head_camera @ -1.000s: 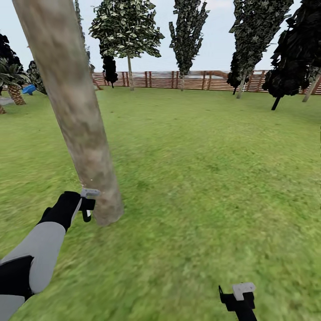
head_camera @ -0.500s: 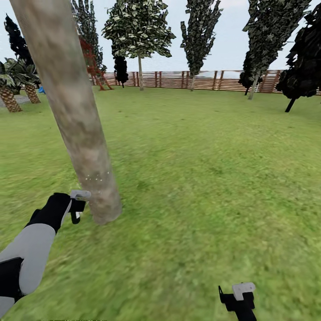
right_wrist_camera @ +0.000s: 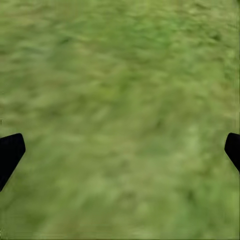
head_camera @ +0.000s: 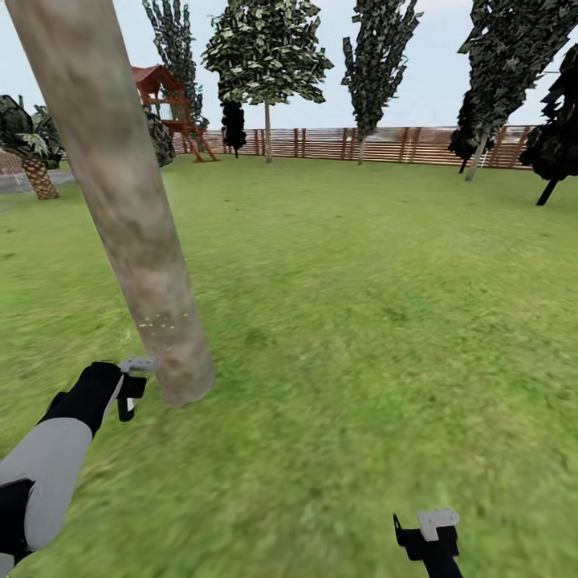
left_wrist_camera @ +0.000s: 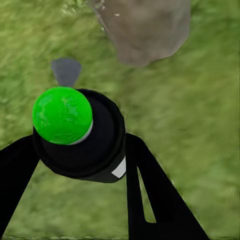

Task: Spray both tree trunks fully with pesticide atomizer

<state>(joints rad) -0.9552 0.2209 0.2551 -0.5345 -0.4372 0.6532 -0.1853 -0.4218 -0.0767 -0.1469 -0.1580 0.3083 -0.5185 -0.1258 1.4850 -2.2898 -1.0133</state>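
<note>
The left tool (left_wrist_camera: 80, 150) clamps the pesticide atomizer (left_wrist_camera: 75, 132) low beside the tree trunk (head_camera: 120, 201), nozzle aimed at its base where pesticide (head_camera: 164, 321) specks dot the bark, while the right tool (right_wrist_camera: 120, 147) hangs wide apart, idle over the floor (head_camera: 361, 321).

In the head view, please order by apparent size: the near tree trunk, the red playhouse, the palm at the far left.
1. Tree trunk, largest, but nearest the camera.
2. Red playhouse.
3. Palm, similar to the playhouse; distance makes true sizes unsure.
</note>
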